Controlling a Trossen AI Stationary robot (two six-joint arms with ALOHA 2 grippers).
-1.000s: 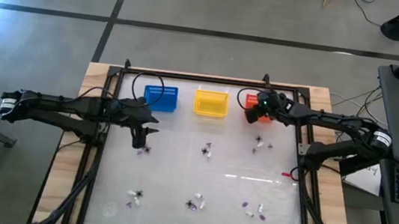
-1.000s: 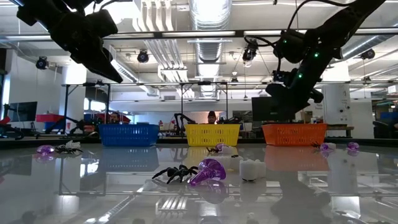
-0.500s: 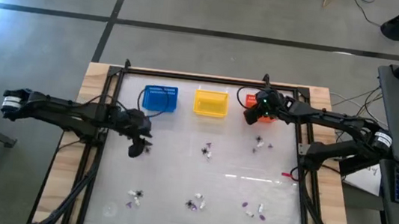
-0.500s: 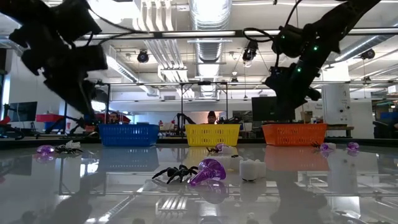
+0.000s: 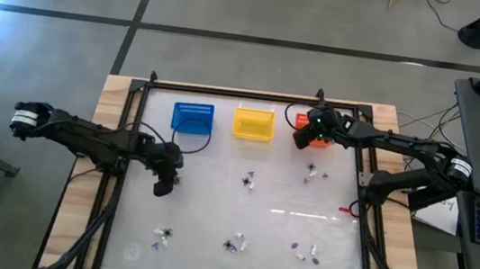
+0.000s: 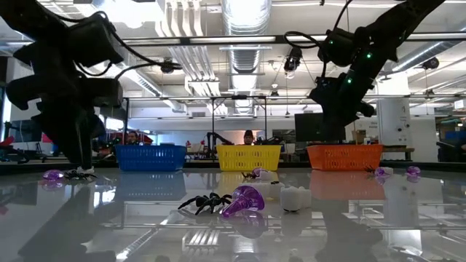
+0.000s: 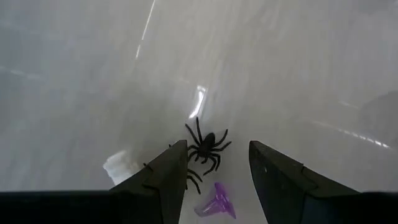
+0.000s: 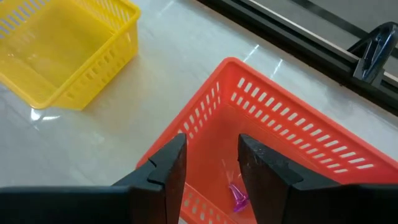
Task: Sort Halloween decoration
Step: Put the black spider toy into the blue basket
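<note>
Gleaming glass tabletop [image 6: 349,218] under ceiling lights, both arms' fingers spread, empty.

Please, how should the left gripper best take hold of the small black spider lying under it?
Probably from straight above, closing on the central body of the small black plastic spider, because its thin legs splay flat on the glossy table. The open left gripper already straddles it, beside a purple cone-shaped piece.

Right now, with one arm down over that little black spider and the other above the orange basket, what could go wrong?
The left hand is open around the black spider, but a purple piece and a whitish piece lie close by, so it might catch the wrong one or knock them aside. The right hand is open over the orange basket and could bump its rim.
</note>
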